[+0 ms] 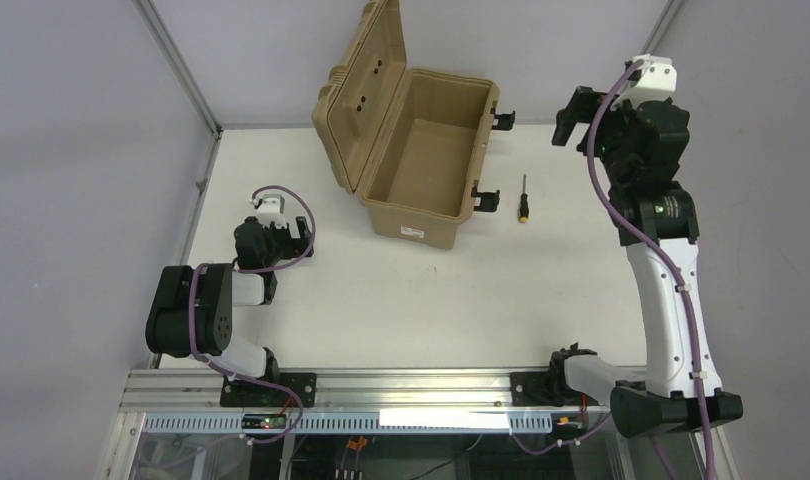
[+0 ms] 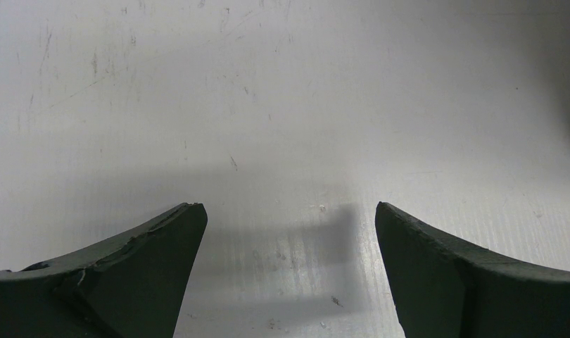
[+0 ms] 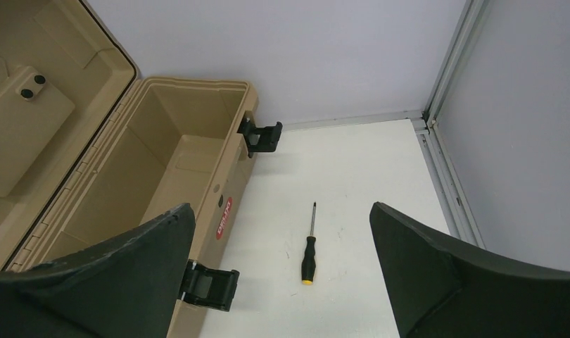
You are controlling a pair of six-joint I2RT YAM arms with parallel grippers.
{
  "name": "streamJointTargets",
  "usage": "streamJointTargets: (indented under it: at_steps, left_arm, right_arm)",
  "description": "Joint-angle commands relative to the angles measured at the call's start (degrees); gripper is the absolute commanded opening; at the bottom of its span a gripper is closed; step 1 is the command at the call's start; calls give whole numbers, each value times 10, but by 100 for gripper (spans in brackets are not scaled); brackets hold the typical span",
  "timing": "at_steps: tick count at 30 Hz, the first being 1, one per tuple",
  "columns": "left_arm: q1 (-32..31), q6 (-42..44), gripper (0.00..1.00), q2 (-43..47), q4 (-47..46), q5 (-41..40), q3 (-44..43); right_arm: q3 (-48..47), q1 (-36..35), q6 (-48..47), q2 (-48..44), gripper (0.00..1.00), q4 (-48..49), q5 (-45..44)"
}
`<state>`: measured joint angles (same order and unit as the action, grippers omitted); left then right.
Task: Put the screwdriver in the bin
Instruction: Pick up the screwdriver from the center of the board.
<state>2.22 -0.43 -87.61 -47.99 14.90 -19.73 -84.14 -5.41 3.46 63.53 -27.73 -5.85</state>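
Two arms, one bin, one screwdriver.

At the left, the left gripper (image 1: 301, 232) sits low over the table (image 1: 401, 300). In its wrist view the fingers (image 2: 141, 274) stand wide apart with only bare table between them: released, holding nothing.

The bin (image 1: 441, 228) stands at the far middle of the table. Its lid (image 1: 366, 90) is open and upright along the left side, and the inside holds nothing. Two black latches (image 1: 486, 198) hang loose on its right wall. There are two labels. A small white one (image 1: 413, 231) is on the near end wall, its print too small to read. A red one (image 3: 223, 218) lies between the latches, with white lettering I cannot make out for sure.

The screwdriver (image 1: 523, 200) lies flat on the table just right of the bin, beside the nearer latch and not touching it. Its long axis runs near to far, about parallel to the latch wall. The tip points away from the arms and the yellow handle end points toward them.

At the right, the right gripper (image 1: 571, 115) is raised high, well above the screwdriver, its fingers (image 3: 444, 267) spread fully and holding nothing.
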Motion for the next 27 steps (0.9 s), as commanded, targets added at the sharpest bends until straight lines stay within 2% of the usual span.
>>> streamJointTargets:
  at_steps: [1, 8, 15, 27]
  left_arm:
    - [-2, 5, 99, 11, -18, -4, -5]
    - [-2, 6, 99, 11, -17, -4, -6]
    - [-2, 5, 99, 11, -17, -4, -5]
    - [-2, 6, 99, 11, -18, -4, -5]
  right_arm:
    - [-88, -3, 5, 34, 100, -92, 3]
    - [-177, -3, 15, 99, 100, -170, -7]
    - [-286, -2, 12, 224, 100, -271, 12]
    - [-196, 8, 34, 339, 100, -217, 1]
